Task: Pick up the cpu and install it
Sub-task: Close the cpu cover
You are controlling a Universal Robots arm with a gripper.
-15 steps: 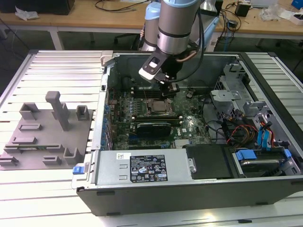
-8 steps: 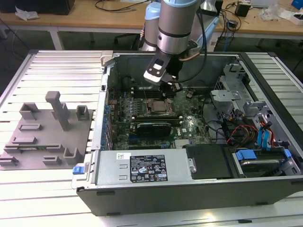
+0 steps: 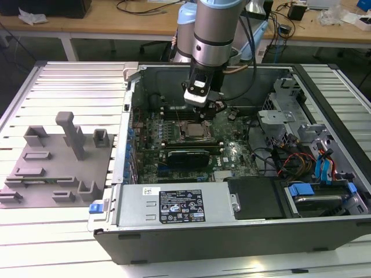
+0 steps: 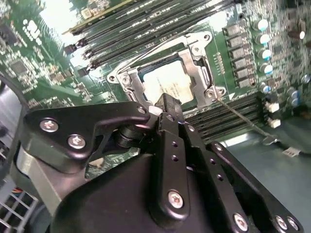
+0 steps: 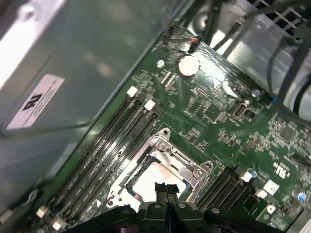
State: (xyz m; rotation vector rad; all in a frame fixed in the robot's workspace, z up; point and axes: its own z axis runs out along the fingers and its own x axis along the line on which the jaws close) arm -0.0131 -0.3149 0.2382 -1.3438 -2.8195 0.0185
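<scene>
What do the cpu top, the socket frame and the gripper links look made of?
cpu: pale silver-white metal lid with a satin finish that glares under the light. Socket frame: looks like bare steel sheet, bright, with stamped edges and screw heads. gripper: black semi-matte links with silver screw heads; it could be anodised metal or hard plastic, I cannot tell which.

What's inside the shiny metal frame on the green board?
The cpu, a pale silver square, lies inside the frame. The gripper hides one edge of it, and whatever lies under the cpu is covered.
</scene>
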